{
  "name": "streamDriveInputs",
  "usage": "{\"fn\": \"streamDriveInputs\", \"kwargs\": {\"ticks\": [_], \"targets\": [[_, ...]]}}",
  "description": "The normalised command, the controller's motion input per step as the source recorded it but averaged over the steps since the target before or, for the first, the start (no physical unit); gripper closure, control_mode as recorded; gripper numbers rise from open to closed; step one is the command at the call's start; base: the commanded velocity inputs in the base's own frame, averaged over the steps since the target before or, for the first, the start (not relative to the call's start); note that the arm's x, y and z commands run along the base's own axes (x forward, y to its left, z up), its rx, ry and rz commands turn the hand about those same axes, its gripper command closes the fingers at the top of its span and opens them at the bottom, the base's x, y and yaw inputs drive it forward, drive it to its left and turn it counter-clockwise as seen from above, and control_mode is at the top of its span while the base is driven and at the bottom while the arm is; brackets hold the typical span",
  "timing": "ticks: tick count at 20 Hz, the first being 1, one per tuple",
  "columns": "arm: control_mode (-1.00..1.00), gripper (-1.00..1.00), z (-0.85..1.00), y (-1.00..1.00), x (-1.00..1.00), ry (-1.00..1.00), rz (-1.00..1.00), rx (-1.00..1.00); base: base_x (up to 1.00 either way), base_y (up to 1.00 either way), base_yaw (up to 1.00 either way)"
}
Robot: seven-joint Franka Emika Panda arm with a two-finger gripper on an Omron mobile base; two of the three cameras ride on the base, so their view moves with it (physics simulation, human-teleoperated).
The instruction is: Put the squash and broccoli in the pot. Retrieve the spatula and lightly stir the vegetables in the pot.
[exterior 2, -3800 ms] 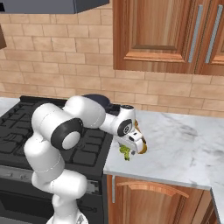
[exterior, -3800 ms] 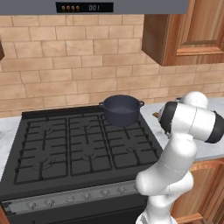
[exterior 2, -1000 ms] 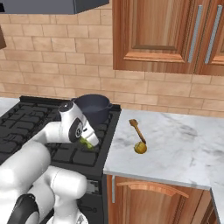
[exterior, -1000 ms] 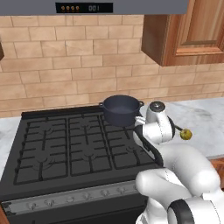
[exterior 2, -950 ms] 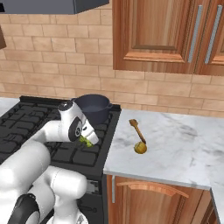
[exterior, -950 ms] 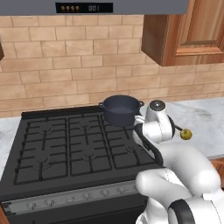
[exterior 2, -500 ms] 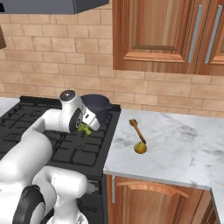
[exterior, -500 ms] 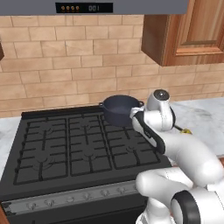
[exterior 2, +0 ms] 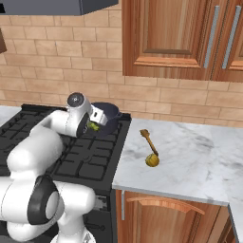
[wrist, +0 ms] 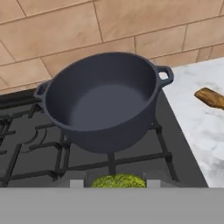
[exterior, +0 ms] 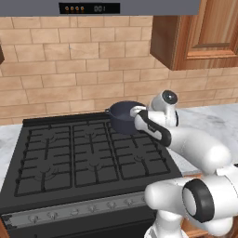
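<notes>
Broccoli (wrist: 118, 180): bumpy yellow-green lump

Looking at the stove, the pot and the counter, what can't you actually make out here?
- Broccoli: hand view, cut off by the bottom band; the jaws' grip is hidden.
- Spatula: hand view, cut by the right edge.
- Pot: left base view, right side hidden by the arm.
- Squash: right base view, too small for detail.

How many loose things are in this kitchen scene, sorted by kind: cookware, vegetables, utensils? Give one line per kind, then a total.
Cookware: 1, the pot on the stove.
Vegetables: 2, the broccoli held in the gripper, the squash on the counter.
Utensils: 1, the spatula on the counter.
Total: 4
</notes>
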Motion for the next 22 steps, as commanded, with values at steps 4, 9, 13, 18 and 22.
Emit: {"fn": "streamDriveInputs", "kwargs": {"ticks": [4, 9, 13, 18, 22], "targets": [[-1.0, 1.0, 0.33, 0.24, 0.49, -0.06, 0.18, -0.05, 0.0, 0.0, 0.0], [-1.0, 1.0, 0.18, 0.32, 0.47, -0.07, 0.08, -0.15, 0.0, 0.0, 0.0], [-1.0, 1.0, 0.07, 0.22, 0.44, -0.01, 0.0, -0.14, 0.0, 0.0, 0.0], [-1.0, 1.0, 0.01, 0.07, 0.35, 0.11, 0.0, -0.14, 0.0, 0.0, 0.0], [-1.0, 1.0, -0.14, 0.0, 0.37, 0.21, 0.0, -0.07, 0.0, 0.0, 0.0]]}}
